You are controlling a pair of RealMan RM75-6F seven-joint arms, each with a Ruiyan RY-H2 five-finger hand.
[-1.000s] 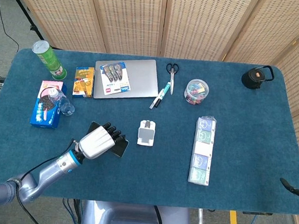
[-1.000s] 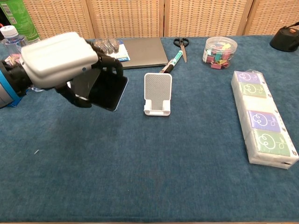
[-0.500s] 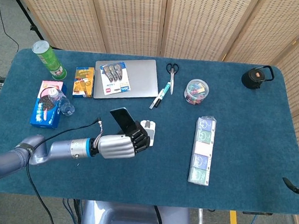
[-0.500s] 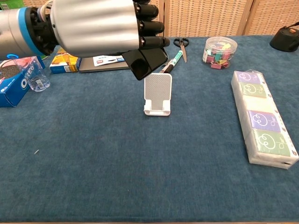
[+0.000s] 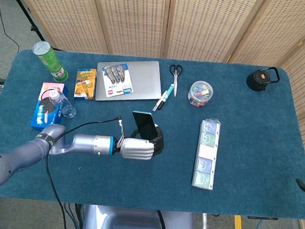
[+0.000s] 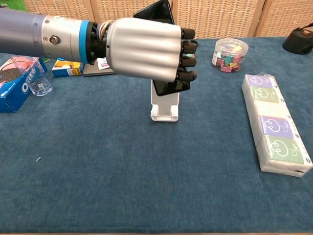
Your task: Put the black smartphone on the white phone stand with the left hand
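Note:
My left hand [image 5: 138, 148] [image 6: 144, 49] grips the black smartphone [image 5: 145, 125] [image 6: 157, 10], holding it upright and tilted. In the chest view the phone's lower end [image 6: 168, 88] hangs right in front of the white phone stand [image 6: 164, 108], whose upper part is hidden behind the hand. From the head view the hand and phone cover the stand almost entirely. Whether the phone touches the stand is unclear. Only the tip of my right hand shows, at the right edge of the head view.
A laptop [image 5: 139, 78] with a card on it, scissors [image 5: 175, 74], a marker pen [image 5: 164, 97] and a jar of clips [image 5: 200, 93] lie behind. A long tissue pack [image 5: 207, 153] lies to the right. Snack boxes, a bottle and a green can [image 5: 50, 60] stand far left.
My left hand has swept rightward with the phone, from left of the stand to directly over it. The phone has turned from lying low to standing upright.

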